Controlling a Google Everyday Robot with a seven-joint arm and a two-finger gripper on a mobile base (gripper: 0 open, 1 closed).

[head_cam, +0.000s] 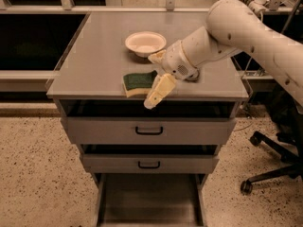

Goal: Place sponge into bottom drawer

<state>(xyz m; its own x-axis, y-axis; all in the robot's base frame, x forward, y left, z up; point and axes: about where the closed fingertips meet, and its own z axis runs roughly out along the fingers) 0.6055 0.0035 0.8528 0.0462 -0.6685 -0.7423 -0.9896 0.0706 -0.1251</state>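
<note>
The sponge [137, 82] lies flat on the grey tabletop [94, 65], green face up, right at the front edge near the middle, at 6 o'clock on the surface. It is not yet lifted.

The gripper [158, 77] sits at the sponge's 3 o'clock, touching or nearly touching its right end. The jaws appear to be spread. One cream finger [160, 91] slants down past the tabletop's front edge. The other [155, 56] shows just behind, toward the white bowl [145, 43]. The sponge's right end seems to lie between them, but nothing is gripped so far as I can see.

The bowl stands at the sponge's 12 o'clock, near but apart from it. The white arm [246, 32] reaches in from 2 o'clock.

Below the tabletop, at the sponge's 6 o'clock, are two shut drawers with black loop handles [149, 130]. Under them the bottom drawer [149, 200] is pulled out with its floor bare.

I judge the step in hand to be the grasp, so the task is early. Next, the jaws need to settle around the sponge and close on its foam. The lower finger hangs over the edge, so a careless squeeze could push the sponge off the front. After that comes a lift, a move out toward 6 o'clock clear of the cabinet front, and a long descent to the open drawer.
</note>
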